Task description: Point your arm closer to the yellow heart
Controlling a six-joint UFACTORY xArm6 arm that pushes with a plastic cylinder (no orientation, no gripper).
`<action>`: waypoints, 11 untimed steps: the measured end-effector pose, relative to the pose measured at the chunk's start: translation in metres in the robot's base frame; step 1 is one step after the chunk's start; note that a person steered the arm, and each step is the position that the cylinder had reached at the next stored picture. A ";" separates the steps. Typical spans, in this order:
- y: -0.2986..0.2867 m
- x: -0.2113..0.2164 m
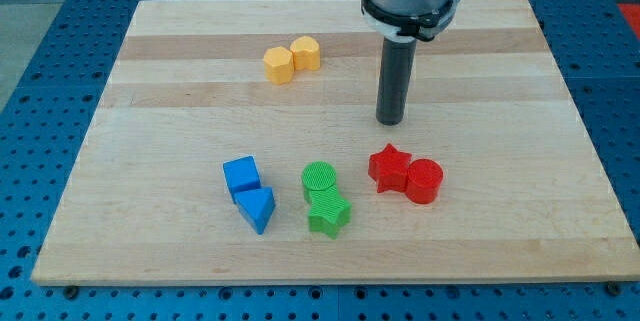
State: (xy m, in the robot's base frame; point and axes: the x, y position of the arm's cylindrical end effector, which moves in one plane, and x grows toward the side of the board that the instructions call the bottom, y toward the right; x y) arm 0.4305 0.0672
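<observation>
Two yellow blocks lie touching near the view's top, left of centre: a left one [279,64] and a right one [306,53]. I can tell from their outlines that the right one is the heart. My tip [390,121] rests on the wooden board [180,121], to the right of the yellow pair and a little lower. There is a clear gap between them, and the tip touches no block. The rod stands upright under the arm's grey head.
A red star [389,169] and a red round block [424,181] lie touching just below my tip. A green round block [319,179] and a green star [328,213] sit at bottom centre. A blue cube [241,174] and a blue triangle [257,208] lie to their left.
</observation>
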 end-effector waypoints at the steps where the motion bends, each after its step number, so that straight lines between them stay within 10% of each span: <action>1: 0.000 -0.027; 2: -0.012 -0.107; 5: -0.024 -0.145; 11: -0.108 -0.149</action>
